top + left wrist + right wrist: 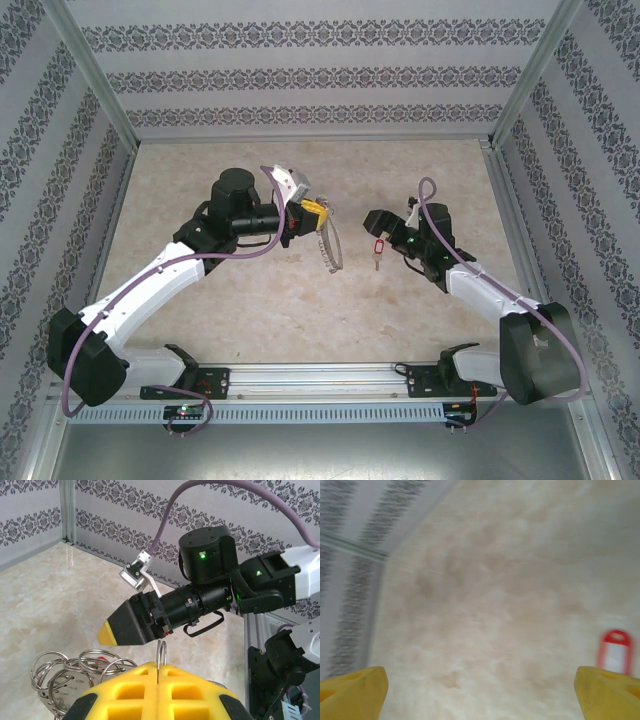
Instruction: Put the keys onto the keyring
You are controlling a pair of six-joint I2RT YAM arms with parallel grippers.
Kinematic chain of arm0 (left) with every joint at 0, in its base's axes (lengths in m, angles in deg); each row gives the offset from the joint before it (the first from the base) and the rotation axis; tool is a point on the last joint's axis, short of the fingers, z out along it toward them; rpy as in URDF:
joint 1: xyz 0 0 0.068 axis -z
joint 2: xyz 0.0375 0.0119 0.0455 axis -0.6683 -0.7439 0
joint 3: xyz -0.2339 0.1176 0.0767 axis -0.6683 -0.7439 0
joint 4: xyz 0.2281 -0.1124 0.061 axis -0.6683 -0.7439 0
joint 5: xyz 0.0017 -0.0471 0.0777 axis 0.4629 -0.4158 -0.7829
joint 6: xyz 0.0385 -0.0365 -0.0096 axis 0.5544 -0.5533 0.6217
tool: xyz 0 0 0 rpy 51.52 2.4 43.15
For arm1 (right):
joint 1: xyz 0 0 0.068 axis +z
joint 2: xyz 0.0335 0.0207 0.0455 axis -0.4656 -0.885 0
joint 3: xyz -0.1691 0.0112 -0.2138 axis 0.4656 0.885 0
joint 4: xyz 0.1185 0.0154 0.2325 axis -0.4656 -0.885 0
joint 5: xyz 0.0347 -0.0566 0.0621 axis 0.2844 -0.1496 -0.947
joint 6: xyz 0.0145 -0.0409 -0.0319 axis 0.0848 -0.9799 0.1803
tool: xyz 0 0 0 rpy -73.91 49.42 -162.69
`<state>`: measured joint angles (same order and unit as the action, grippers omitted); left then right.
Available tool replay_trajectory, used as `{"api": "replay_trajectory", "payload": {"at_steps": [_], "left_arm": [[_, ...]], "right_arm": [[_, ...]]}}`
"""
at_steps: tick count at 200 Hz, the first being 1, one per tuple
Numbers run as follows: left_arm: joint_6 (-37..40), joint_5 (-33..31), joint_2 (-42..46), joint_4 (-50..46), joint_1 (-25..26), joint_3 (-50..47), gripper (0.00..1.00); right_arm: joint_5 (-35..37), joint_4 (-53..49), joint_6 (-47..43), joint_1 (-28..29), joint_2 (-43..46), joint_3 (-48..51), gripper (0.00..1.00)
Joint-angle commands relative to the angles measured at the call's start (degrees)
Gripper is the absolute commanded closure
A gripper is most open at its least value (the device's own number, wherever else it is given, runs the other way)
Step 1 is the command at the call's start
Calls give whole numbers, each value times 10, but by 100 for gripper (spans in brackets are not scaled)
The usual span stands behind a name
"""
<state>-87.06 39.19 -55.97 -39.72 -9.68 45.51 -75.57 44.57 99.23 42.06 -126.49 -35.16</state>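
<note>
Key (pixel 616 652) sits just beyond one fingertip (pixel 605 690) of the spread right gripper (pixel 480 676).

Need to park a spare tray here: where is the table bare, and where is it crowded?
Bare: the table along the back wall, and its near middle just beyond the rail. Crowded: the centre, where the left tool holds the keyring close to the red key and the open right tool.

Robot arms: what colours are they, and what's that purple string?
The left arm and right arm have white shells and chunky black joints. The purple string is a cable looping along each. The left hand and right hand have yellow fingertips.
</note>
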Motion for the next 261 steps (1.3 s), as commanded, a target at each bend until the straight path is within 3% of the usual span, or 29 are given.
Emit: {"api": "replay_trajectory", "payload": {"at_steps": [1,27,61,97,148,261], "left_arm": [[47,9,16,-14,4,27,100],[53,13,20,-19,4,30,100],[68,28,22,-43,4,40,100],[109,55,15,-104,4,63,100],[124,63,25,-86,4,41,100],[105,53,20,-66,4,25,100]], "right_arm": [[110,-142,-86,13,15,-35,4],[158,-191,-130,30,37,-45,9],[120,-198,-159,42,75,-50,19],[130,-236,-173,44,70,-69,26],[196,-279,-159,45,35,-87,37],[177,-301,-175,60,-120,-146,54]]}}
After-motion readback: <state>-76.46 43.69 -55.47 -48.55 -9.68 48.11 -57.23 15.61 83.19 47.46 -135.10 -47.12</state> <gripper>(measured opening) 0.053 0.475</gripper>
